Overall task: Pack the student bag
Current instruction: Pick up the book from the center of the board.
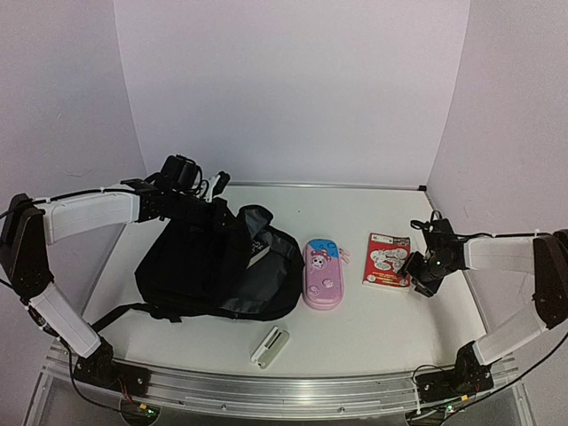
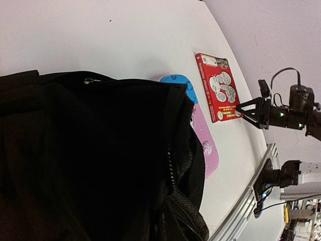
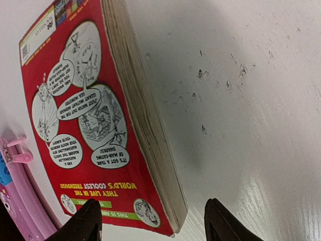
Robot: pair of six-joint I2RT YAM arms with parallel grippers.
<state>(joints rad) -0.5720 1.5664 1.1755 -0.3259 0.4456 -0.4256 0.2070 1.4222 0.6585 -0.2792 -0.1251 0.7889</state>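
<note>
The student bag [image 1: 204, 266], a big black backpack, lies on the left half of the table with its top edge lifted. My left gripper [image 1: 213, 202] is at that raised edge, shut on the bag fabric. Its fingers are hidden in the left wrist view, which the bag [image 2: 100, 150] and its open zipper partly fill. A red book [image 1: 387, 259] lies flat to the right. My right gripper [image 3: 155, 223] is open, low over the table, its two fingertips [image 3: 93, 221] straddling the near corner of the book [image 3: 85, 110] without touching it.
A pink pencil case [image 1: 321, 275] lies between the bag and the book, close to the book's left edge. A small white and green object [image 1: 270, 346] sits near the front rail [image 1: 284, 390]. White walls close in the table on three sides.
</note>
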